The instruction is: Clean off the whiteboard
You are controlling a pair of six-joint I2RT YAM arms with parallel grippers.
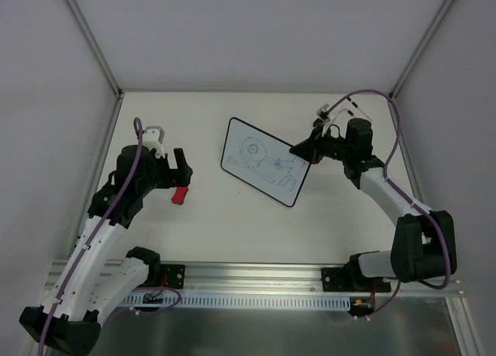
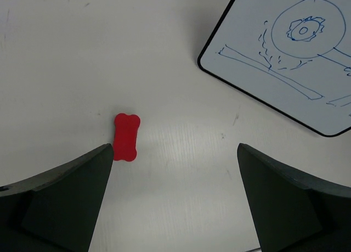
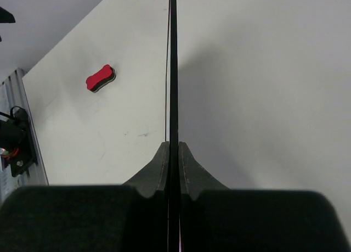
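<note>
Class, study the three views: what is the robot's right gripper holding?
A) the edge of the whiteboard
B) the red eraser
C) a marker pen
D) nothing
A: in the right wrist view the right gripper is shut on the thin black edge of the whiteboard, while the red eraser lies apart on the table.

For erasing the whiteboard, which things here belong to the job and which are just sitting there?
Job:
- whiteboard, drawing not yet wiped, its edge clamped by the right gripper
- red eraser, lying loose
- left gripper, open near the eraser

Not the job:
- table
- mounting rail at the near edge
</note>
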